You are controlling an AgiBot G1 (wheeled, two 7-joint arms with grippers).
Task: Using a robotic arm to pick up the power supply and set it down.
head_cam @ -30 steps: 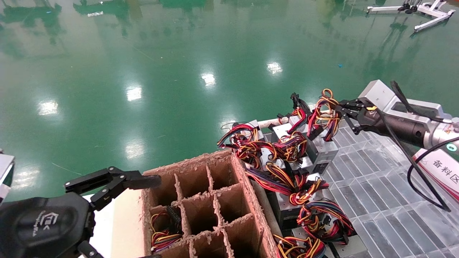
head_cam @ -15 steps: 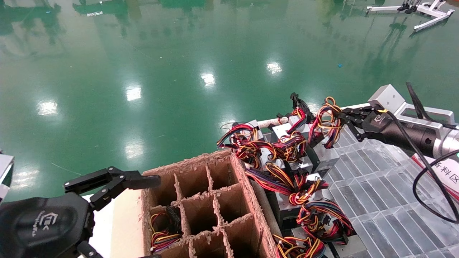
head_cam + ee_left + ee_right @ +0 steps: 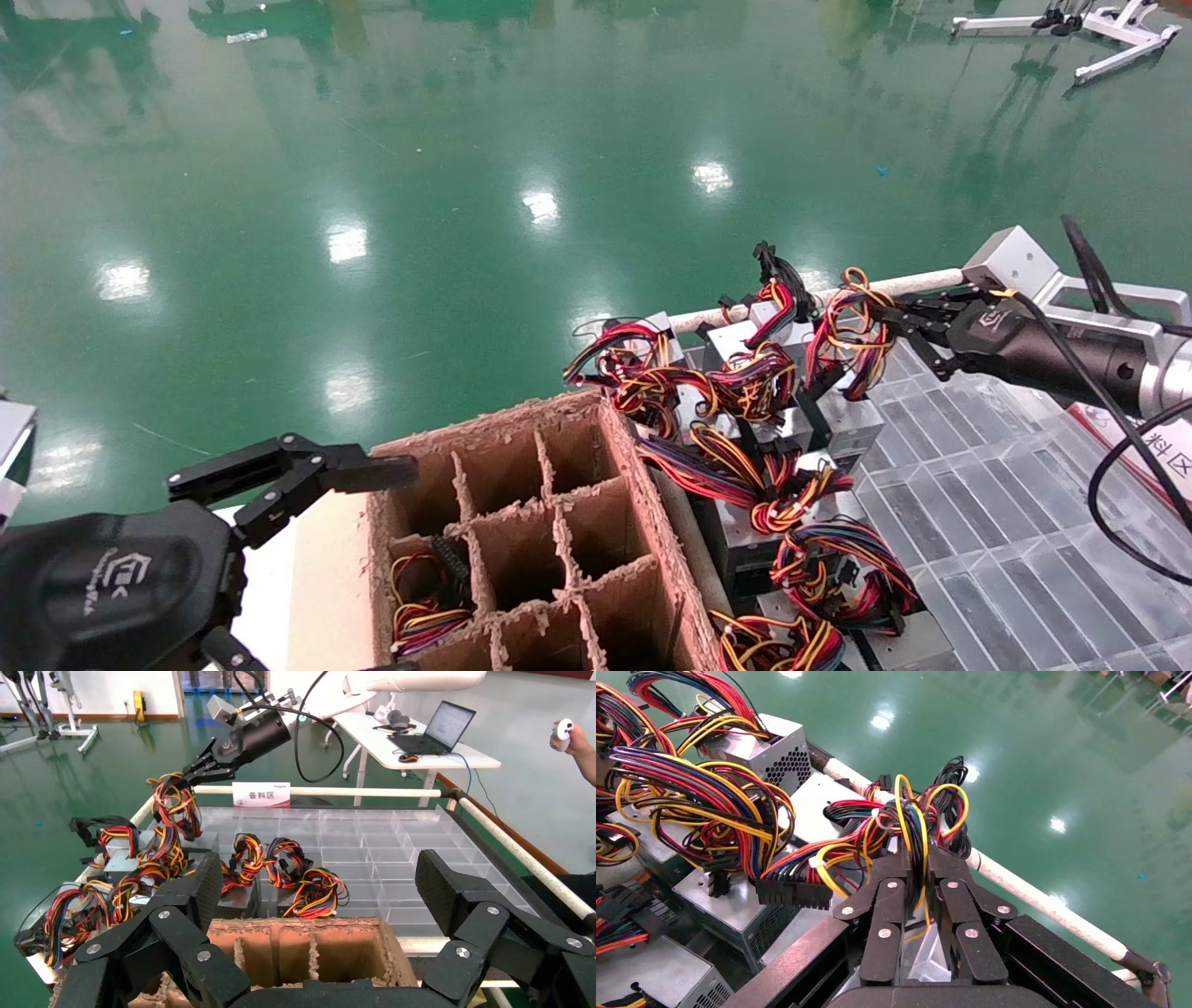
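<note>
The power supply (image 3: pixel 846 417) is a silver-grey box standing among like boxes at the far edge of the clear tray. Its looped bundle of red, yellow and black wires (image 3: pixel 847 326) rises above it. My right gripper (image 3: pixel 896 320) is shut on that bundle, and in the right wrist view the wires (image 3: pixel 912 818) run pinched between the black fingers (image 3: pixel 916 855). The left wrist view shows the right gripper (image 3: pixel 191 775) and the bundle (image 3: pixel 172 804) farther off. My left gripper (image 3: pixel 307 475) stands open and holds nothing, parked beside the near left of the cardboard box.
A brown cardboard divider box (image 3: pixel 521 522) stands in front, one cell holding wires. Several other grey boxes with wire bundles (image 3: pixel 745 522) crowd the left part of the clear compartment tray (image 3: pixel 978 485). A white rail (image 3: pixel 903 282) borders the tray, with green floor beyond.
My right gripper has come down and drawn back a little toward the right, with the wire bundle in it. The grey box under it has sunk lower among the others. The left arm is still.
</note>
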